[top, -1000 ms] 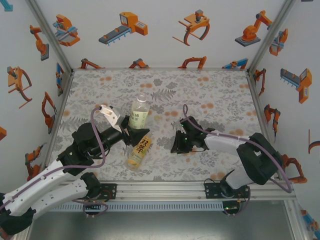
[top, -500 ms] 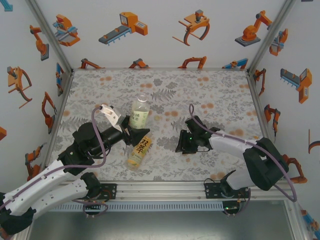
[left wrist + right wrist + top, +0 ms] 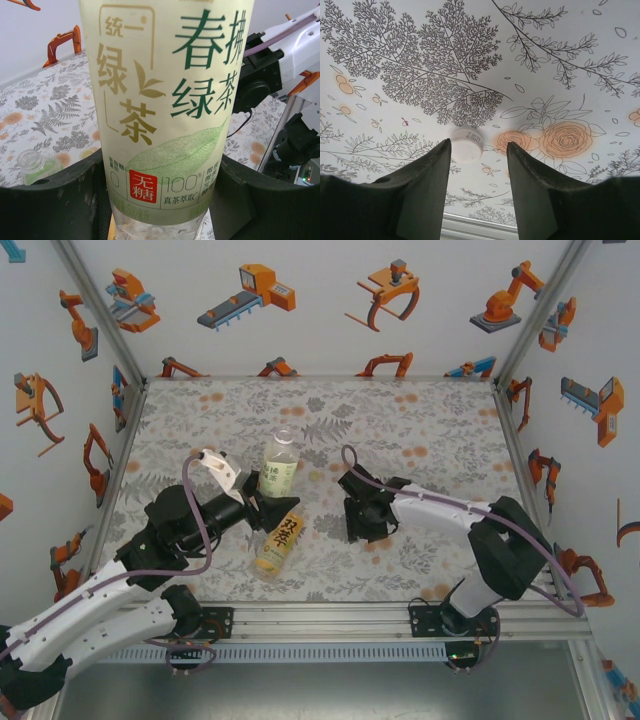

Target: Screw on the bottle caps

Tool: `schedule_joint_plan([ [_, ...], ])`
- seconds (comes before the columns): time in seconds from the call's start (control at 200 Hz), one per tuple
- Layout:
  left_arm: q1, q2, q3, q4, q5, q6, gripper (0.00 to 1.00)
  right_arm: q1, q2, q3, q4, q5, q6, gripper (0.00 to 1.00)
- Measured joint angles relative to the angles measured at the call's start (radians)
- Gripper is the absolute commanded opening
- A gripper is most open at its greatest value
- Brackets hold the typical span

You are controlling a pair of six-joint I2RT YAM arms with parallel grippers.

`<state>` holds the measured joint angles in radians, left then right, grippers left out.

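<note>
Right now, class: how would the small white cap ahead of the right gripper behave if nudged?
The cap lies flat on the table, so it would probably slide, not roll. Being small, it is likely light and may skid away.

left claw (image 3: 262,502) — clamped, reaching forward | right claw (image 3: 479,146) — parted, pointing down

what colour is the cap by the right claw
White; the cap shows best in right wrist view.
</note>
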<state>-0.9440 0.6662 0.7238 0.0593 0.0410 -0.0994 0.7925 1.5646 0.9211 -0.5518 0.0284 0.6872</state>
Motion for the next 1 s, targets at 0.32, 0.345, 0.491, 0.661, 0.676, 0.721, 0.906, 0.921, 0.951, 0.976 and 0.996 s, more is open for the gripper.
schedule_joint_plan([
  [0.32,0.0,-0.014,-0.014,0.0,-0.014,0.0,0.0,0.053,0.053,0.054,-0.044,0.028,-0.008,0.43],
  [0.345,0.0,-0.014,-0.014,0.0,-0.015,0.0,0.0,0.056,0.054,0.055,-0.045,0.03,-0.008,0.43],
  [0.491,0.0,-0.018,-0.016,0.0,-0.019,0.0,0.0,0.069,0.065,0.055,-0.046,0.032,-0.007,0.42],
  [0.661,0.0,-0.02,-0.023,0.0,-0.023,0.0,0.0,0.076,0.083,0.055,-0.044,0.033,-0.007,0.43],
  [0.676,0.0,-0.02,-0.023,0.0,-0.023,0.0,0.0,0.076,0.085,0.055,-0.043,0.033,-0.007,0.43],
  [0.721,0.0,-0.02,-0.024,0.001,-0.023,0.0,0.0,0.076,0.089,0.055,-0.043,0.033,-0.006,0.43],
  [0.906,0.0,-0.019,-0.026,0.001,-0.023,0.0,0.0,0.079,0.101,0.055,-0.042,0.033,-0.006,0.42],
  [0.921,0.0,-0.019,-0.026,0.001,-0.023,0.0,0.0,0.079,0.101,0.055,-0.042,0.033,-0.006,0.42],
  [0.951,0.0,-0.019,-0.026,0.001,-0.023,0.0,0.0,0.08,0.102,0.054,-0.04,0.033,-0.006,0.41],
  [0.976,0.0,-0.019,-0.026,0.001,-0.023,0.0,0.0,0.08,0.103,0.054,-0.038,0.033,-0.006,0.41],
  [0.996,0.0,-0.019,-0.026,0.001,-0.023,0.0,0.0,0.08,0.104,0.054,-0.037,0.033,-0.006,0.41],
])
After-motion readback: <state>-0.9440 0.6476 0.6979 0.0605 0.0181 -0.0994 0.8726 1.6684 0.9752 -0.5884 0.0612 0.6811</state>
